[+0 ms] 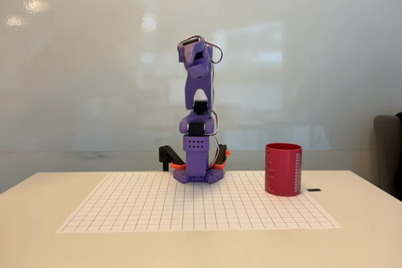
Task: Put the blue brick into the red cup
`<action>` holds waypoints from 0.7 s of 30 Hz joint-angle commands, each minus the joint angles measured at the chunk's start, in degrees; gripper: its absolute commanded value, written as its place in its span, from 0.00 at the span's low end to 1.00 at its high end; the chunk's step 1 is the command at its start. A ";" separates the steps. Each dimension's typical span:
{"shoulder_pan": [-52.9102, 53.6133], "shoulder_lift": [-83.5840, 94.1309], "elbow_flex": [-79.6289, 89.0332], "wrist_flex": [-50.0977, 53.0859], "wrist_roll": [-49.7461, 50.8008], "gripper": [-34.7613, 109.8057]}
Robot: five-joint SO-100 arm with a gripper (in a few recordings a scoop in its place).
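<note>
Arm [198, 130]: purple, folded upright at sheet's 12 o'clock.
Gripper [193, 54]: raised; finger state cannot be told.
Red cup [283, 169]: upright, 3 o'clock of arm base.

A big white table [38, 230] fills the near part of the fixed view. On it lies a sheet of white paper with a grid of thin dark lines [195, 208]. The sheet is flat and sits in the middle of the table, with bare table on the left, on the right and in front of it. A tiny black thing [314, 190] lies on the table just past the right far corner of the sheet; it is too small to tell what it is. Far behind the table is a shiny white wall [94, 61] with bright spots of light on it. At the far right edge is part of a dark grey chair [388, 155].
</note>
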 commanded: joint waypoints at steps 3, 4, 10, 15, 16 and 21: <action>-1.05 5.71 1.14 1.49 2.55 0.24; -1.05 5.71 1.76 1.14 2.81 0.24; -3.69 5.71 17.49 -0.62 0.70 0.24; -9.05 5.80 36.39 -0.53 -2.64 0.24; -9.58 5.80 39.90 -0.53 -3.16 0.24; -9.49 5.80 54.05 -1.49 -7.12 0.24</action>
